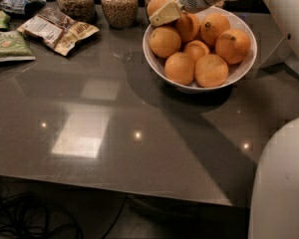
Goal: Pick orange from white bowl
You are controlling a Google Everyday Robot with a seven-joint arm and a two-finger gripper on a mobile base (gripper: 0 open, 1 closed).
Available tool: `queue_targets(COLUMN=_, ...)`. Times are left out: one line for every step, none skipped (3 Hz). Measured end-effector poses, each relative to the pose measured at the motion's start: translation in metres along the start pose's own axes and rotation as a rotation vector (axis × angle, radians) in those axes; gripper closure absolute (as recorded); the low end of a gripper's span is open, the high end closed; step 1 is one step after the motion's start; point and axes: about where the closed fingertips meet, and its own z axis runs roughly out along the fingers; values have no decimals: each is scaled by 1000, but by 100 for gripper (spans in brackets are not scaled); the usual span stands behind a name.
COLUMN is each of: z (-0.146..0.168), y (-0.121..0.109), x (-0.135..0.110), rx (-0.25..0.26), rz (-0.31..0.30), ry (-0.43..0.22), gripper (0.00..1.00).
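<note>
The white bowl (241, 66) stands at the back right of the grey table and holds several oranges. My gripper (163, 13) reaches in from the top right, over the bowl's back-left rim. It is closing on the orange (157, 0), a plain round one just above the rim, with one pale finger (165, 15) across its front. The other finger is hidden behind the fruit. Two oranges (213, 26) at the back right of the bowl show dark stem dots.
Two glass jars of grain (119, 5) stand behind and left of the bowl. Snack packets (57, 30) and a green packet (9, 45) lie at the far left. The robot's white body (281, 183) fills the lower right. The table's front edge runs along the bottom.
</note>
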Motion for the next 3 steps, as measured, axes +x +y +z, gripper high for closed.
queue_targets(z=5, y=0, x=1, rx=-8, rz=-3, ry=6, gripper=51)
queue_targets(z=4, y=1, x=-1, rx=-10, rz=-5, ry=2, gripper=82)
queue_targets(z=1, y=6, x=-7, rx=-16, rz=-13, ry=-13, gripper=100)
